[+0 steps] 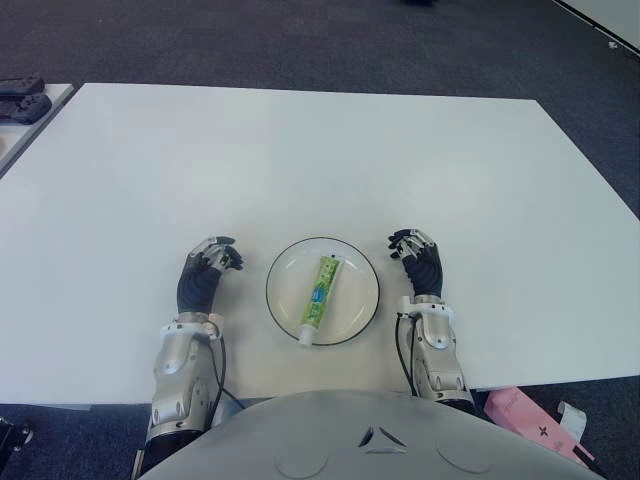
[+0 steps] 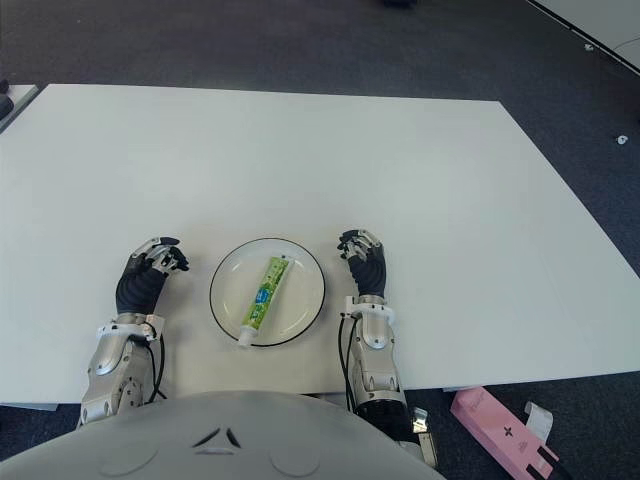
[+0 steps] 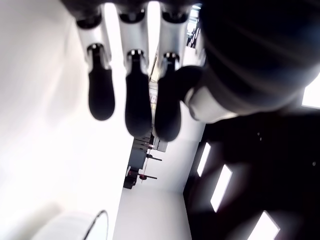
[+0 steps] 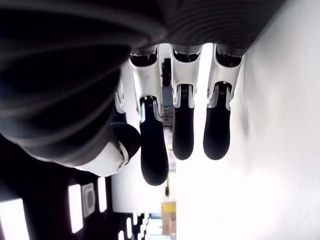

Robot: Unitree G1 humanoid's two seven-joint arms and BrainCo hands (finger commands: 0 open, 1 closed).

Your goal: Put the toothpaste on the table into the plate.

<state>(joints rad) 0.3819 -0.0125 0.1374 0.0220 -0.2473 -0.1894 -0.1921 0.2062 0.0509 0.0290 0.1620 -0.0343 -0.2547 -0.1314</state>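
Lying lengthwise inside the plate (image 1: pixel 285 275) is the toothpaste (image 1: pixel 320 291), a soft, flattened tube with a green and yellow body, a small blue mark near its middle and a white cap. The cap end is pointing toward the robot and is sitting at the plate's near rim, while the crimped flat end is reaching past the plate's centre. The tube is slanting a little, its far end leaning toward the robot's right. The plate is round, white and glossy, with a thin dark line running around its edge.

It is sitting on a broad, matte white table (image 1: pixel 300 150) with straight edges, near the table's front edge. Around the table, dark carpet-like flooring (image 1: pixel 300 40) is showing a fine, speckled texture.

The left hand (image 1: pixel 205 270) is showing just left of the plate and the right hand (image 1: pixel 418 262) just right of it, neither touching it. Both hands are built of dark, rubbery-looking fingers on silvery metal wrists with black cables trailing back. In the wrist views the fingers of the left hand (image 3: pixel 137 102) and the right hand (image 4: pixel 182 127) are hanging loosely extended side by side, thumbs tucked nearby, gripping nothing.

A pink box (image 2: pixel 500 432) is lying on the floor to the robot's right.
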